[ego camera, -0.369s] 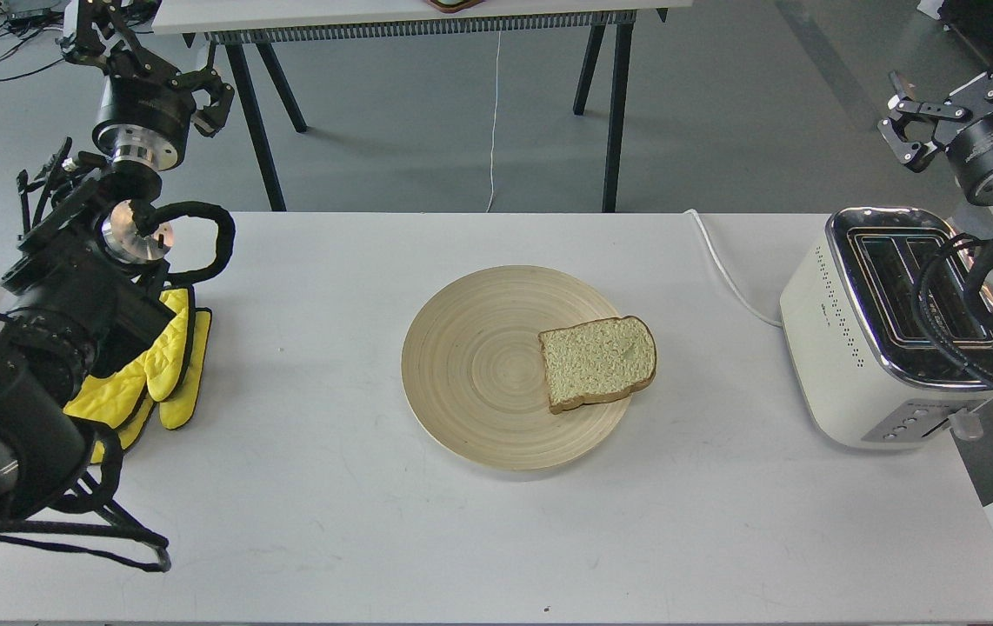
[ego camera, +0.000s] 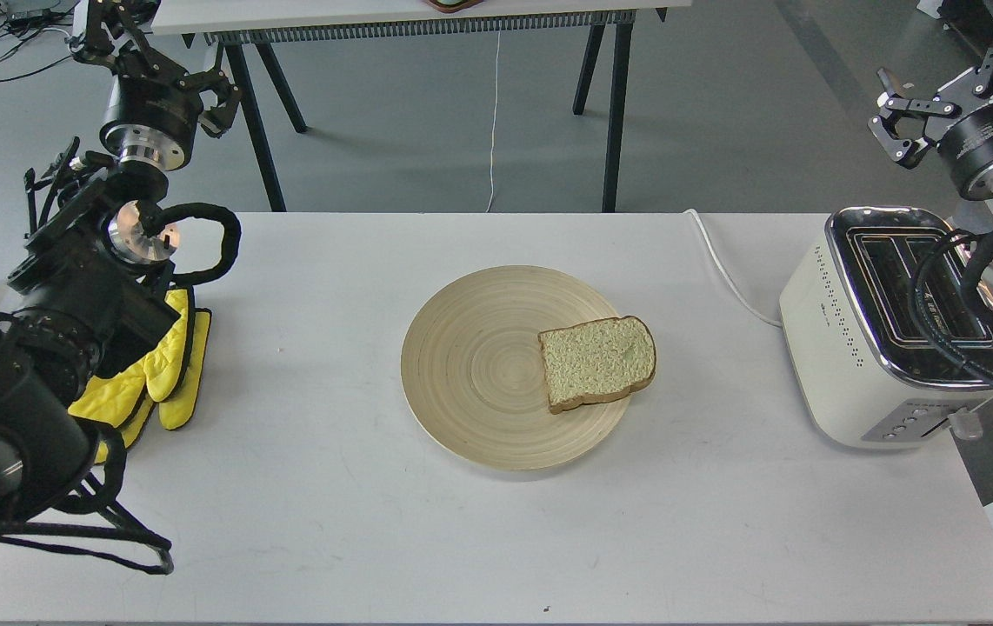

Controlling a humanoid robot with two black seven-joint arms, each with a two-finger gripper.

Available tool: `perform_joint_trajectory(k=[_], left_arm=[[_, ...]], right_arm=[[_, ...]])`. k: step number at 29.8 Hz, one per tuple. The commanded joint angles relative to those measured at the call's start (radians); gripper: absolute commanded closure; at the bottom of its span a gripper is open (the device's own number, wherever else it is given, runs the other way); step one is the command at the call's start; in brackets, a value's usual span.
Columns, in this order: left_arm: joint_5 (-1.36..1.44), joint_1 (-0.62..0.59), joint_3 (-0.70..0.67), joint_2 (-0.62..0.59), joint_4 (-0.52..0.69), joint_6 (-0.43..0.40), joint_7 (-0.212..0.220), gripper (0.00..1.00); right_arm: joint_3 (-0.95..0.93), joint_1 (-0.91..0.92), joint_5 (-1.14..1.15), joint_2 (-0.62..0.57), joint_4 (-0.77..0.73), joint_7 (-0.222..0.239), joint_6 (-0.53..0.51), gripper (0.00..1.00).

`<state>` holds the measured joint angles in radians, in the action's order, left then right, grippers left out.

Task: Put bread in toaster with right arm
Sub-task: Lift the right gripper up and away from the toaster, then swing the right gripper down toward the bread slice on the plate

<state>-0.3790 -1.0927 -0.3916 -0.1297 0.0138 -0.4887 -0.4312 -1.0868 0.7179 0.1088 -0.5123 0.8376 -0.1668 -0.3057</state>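
Observation:
The bread [ego camera: 597, 362] is one pale slice with a brown crust. It lies flat on the right edge of the round wooden plate [ego camera: 479, 365], overhanging the rim a little. The cream-white toaster [ego camera: 853, 348] stands at the table's right end, with both chrome slots facing up and empty. My right gripper [ego camera: 953, 76] is open and empty. It is raised behind and above the toaster's far end, well away from the bread. The right arm's black cables hang over the toaster's right side. My left gripper [ego camera: 156, 63] is open and empty, raised beyond the far left corner of the table.
A yellow oven mitt [ego camera: 168, 374] lies at the table's left edge beside my left arm. The toaster's white cord [ego camera: 727, 274] runs across the table's far right part. Another table on black legs [ego camera: 609, 113] stands behind.

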Motion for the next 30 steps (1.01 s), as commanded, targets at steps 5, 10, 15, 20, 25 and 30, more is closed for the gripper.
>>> perform_joint_trajectory(k=[5,10,15,20,25,30], left_arm=[[-0.006,0.002,-0.013,-0.004,0.000,0.000,-0.004,0.00],[-0.008,0.000,-0.013,-0.004,0.000,0.000,-0.004,0.00],[-0.006,0.002,-0.012,-0.004,0.000,0.000,-0.004,0.00],[-0.006,0.002,-0.012,-0.002,0.000,0.000,-0.004,0.00],[-0.006,0.002,-0.010,0.001,0.000,0.000,-0.003,0.00],[-0.006,0.002,-0.009,0.001,0.000,0.000,-0.003,0.00]], right_arm=[[0.086,0.067,0.110,-0.032,0.115,0.010,0.016,0.01],[0.227,0.067,0.334,-0.061,0.277,0.026,0.152,0.01],[0.367,0.049,0.486,-0.060,0.359,0.021,0.243,0.01],[0.537,0.014,0.601,-0.046,0.359,0.026,0.296,0.02],[0.677,0.014,0.637,-0.046,0.360,0.024,0.373,0.03],[0.763,0.011,0.752,-0.040,0.350,0.029,0.402,0.10]])
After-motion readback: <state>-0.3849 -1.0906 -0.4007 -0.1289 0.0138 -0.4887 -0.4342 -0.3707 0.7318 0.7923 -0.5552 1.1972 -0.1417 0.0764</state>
